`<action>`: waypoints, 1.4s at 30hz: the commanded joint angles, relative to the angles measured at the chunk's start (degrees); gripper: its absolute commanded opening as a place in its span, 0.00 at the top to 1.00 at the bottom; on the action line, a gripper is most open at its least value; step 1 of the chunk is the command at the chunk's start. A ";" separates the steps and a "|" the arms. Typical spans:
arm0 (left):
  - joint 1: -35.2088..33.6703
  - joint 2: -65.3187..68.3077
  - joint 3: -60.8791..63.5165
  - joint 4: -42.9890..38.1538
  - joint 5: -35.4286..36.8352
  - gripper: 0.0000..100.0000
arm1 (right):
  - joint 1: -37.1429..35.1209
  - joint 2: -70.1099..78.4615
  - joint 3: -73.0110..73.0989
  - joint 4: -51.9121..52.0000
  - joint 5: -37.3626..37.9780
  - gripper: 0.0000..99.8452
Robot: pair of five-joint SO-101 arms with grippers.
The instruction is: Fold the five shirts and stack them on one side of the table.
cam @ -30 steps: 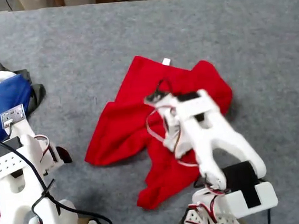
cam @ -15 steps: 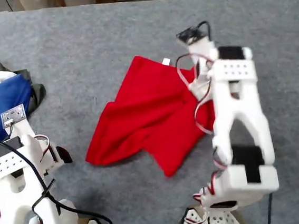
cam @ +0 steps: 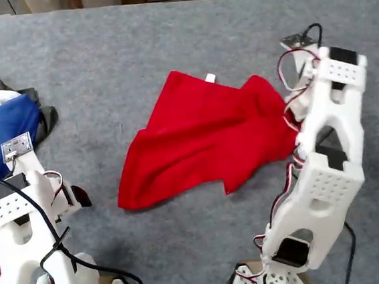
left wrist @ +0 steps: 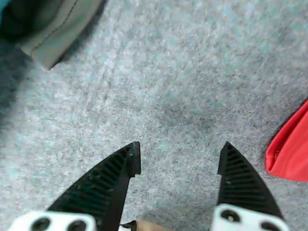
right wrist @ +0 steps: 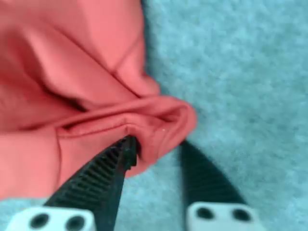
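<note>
Ideally, the right hand (right wrist: 158,147), opening at the right-of-frame edge of the crumpled red fabric shirt (cam: 202,137) at mid-frame, lets it go low over the grey felt worktop (cam: 100,50).

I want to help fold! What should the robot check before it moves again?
1. Right gripper has the red shirt: not ok, it is letting go of a fold at the shirt's edge.
2. Left gripper is free to help: ok, it is open over the bare table and holds nothing.
3. Red shirt lies flat: not ok, it is bunched and creased.
4. Space around the red shirt: ok, nothing lies on the table close to it.
5. Pile at the table's side is neatly folded: cannot tell, it is cut off at the edge of the high view.
</note>
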 commanded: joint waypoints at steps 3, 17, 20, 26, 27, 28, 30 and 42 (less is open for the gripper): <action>0.00 -1.36 -0.09 -0.44 -0.44 0.73 | 1.89 -5.93 -3.12 4.31 4.13 0.58; 0.00 -1.36 -0.44 -0.09 -0.44 0.73 | -23.16 -17.54 -2.59 12.66 -6.95 0.77; 0.00 -1.36 -0.18 -0.09 -0.44 0.73 | -29.93 -14.29 -2.59 14.51 -12.13 0.77; -0.09 -1.36 0.00 0.00 -0.44 0.73 | -36.53 -5.93 -3.12 14.42 -19.08 0.77; -0.18 -1.36 0.09 0.09 -0.44 0.73 | -37.14 -4.70 -3.12 14.42 -19.60 0.77; -0.26 -1.36 0.09 0.09 -0.44 0.73 | -37.58 -3.74 -3.12 14.42 -19.96 0.77; -0.35 -1.36 0.09 0.09 -0.44 0.73 | -38.02 -2.42 -3.12 14.42 -19.96 0.77; -0.09 -1.36 0.00 0.09 -0.44 0.73 | -37.76 -1.54 -0.04 14.59 -19.52 0.77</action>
